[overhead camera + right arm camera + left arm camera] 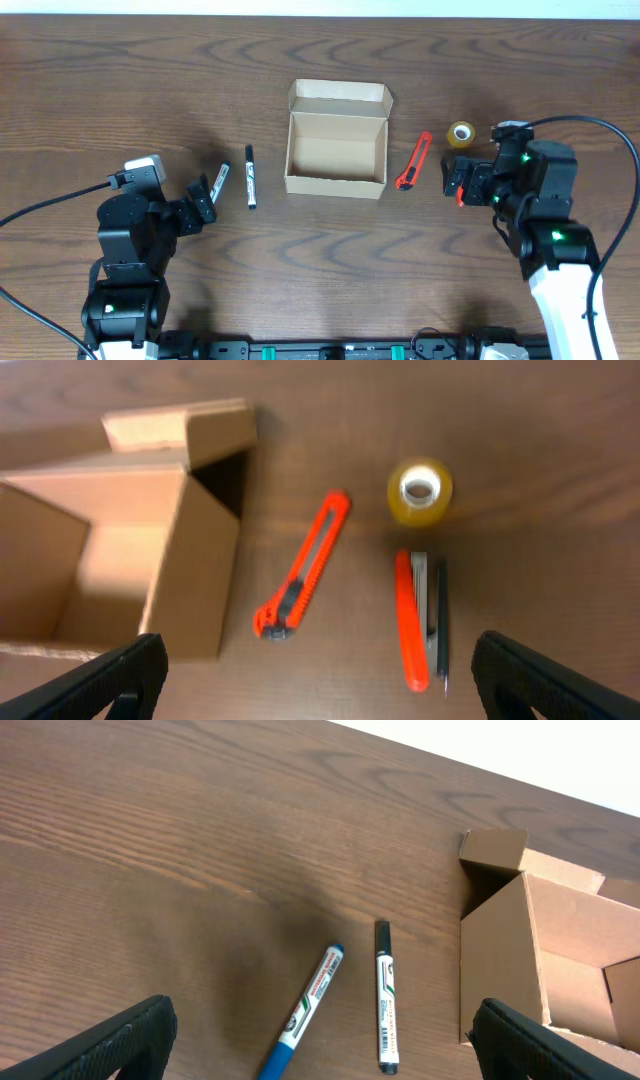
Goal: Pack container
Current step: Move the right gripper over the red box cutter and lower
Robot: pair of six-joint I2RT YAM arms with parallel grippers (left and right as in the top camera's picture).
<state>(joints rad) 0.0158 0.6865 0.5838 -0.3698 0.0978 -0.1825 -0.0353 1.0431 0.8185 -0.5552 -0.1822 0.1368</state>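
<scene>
The container is a tan cardboard box [335, 184], open and empty, with its flap lid folded back at the far side. It also shows in the left wrist view [495, 960] and the right wrist view [195, 580]. A blue marker [218, 183] [310, 1010] and a white marker with a black cap [250, 177] [386, 995] lie left of it. My left gripper [203, 203] [325, 1060] is open and empty, just short of the blue marker. My right gripper [455, 180] [320, 690] is open and empty, right of the box.
An orange box cutter [413, 161] [305, 565] lies right of the box. A yellow tape roll [461, 134] [420, 490] sits further right. A second orange cutter [412, 620] with a thin dark pen [441, 622] beside it lies in front of my right gripper.
</scene>
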